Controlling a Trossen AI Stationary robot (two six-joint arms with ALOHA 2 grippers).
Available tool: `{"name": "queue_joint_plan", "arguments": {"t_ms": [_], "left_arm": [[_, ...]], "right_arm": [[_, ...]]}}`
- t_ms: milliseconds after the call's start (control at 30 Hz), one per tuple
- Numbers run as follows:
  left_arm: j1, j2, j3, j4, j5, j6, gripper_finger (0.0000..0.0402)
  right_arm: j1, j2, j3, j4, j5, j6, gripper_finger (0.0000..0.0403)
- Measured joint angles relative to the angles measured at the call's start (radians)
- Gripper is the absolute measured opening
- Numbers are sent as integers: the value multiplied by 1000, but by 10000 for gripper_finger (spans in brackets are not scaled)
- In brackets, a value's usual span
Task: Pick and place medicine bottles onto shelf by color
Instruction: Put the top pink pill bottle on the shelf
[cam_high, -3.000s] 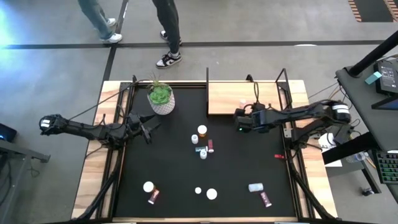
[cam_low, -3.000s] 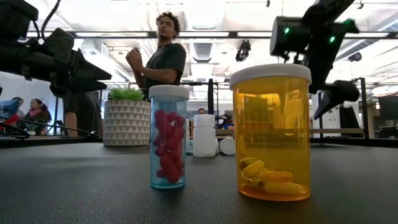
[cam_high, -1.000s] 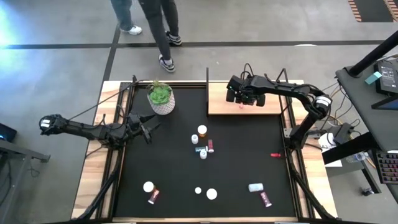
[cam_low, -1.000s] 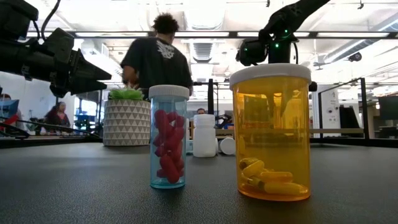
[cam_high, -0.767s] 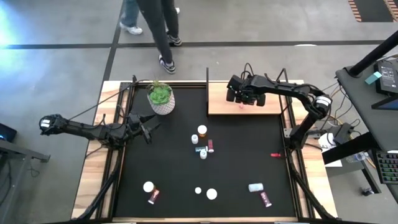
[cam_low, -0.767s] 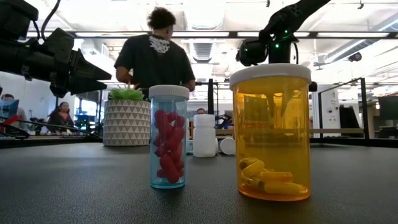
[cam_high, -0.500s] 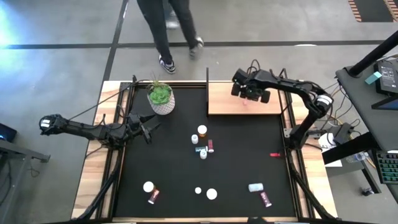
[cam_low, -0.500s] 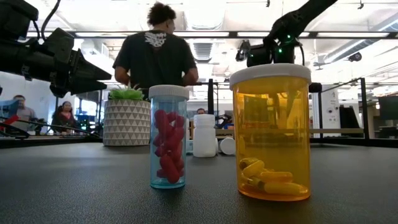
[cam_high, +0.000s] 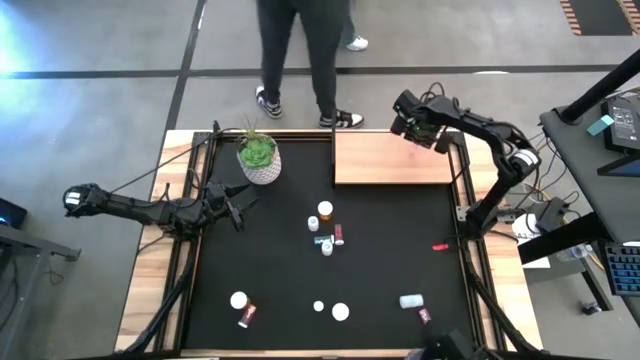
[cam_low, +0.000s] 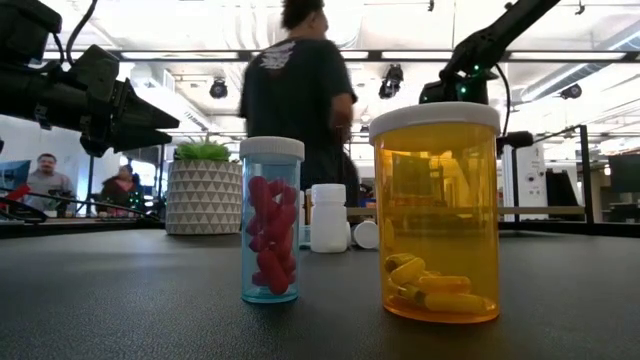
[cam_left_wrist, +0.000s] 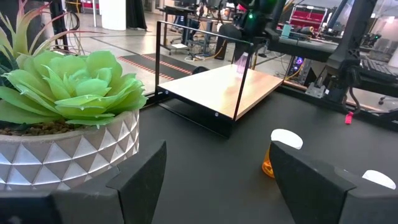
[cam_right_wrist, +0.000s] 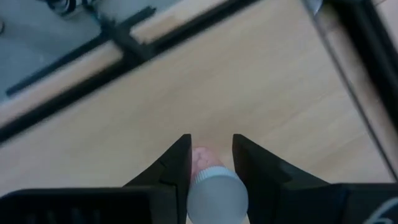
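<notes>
**Carrying a pink bottle over the shelf's far corner**

Holding a white-capped pink bottle (cam_right_wrist: 208, 180) clamped between its fingers, our right gripper (cam_high: 420, 117) hangs above the far right corner of the shelf (cam_high: 385, 160). We judge the board lies straight below the bottle, whose long axis runs along the fingers. Our left gripper (cam_high: 232, 203) waits open beside the plant pot (cam_high: 259, 158), well apart from the remaining bottles (cam_high: 325, 228).

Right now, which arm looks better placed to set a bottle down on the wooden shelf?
The right. Its end effector is above the shelf with a pink bottle between its fingers. The left end effector sits by the plant pot, empty and open.
</notes>
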Motion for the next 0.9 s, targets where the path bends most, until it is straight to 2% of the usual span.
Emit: {"name": "queue_joint_plan", "arguments": {"t_ms": [333,567,900], "left_arm": [[0,0,0,0,0,0,270],[0,0,0,0,0,0,270],[0,0,0,0,0,0,270]], "right_arm": [[-62,1,28,-35,50,16,96],[-76,40,27,-38,69,161,96],[-95,100,57,-46,84,254,97]]}}
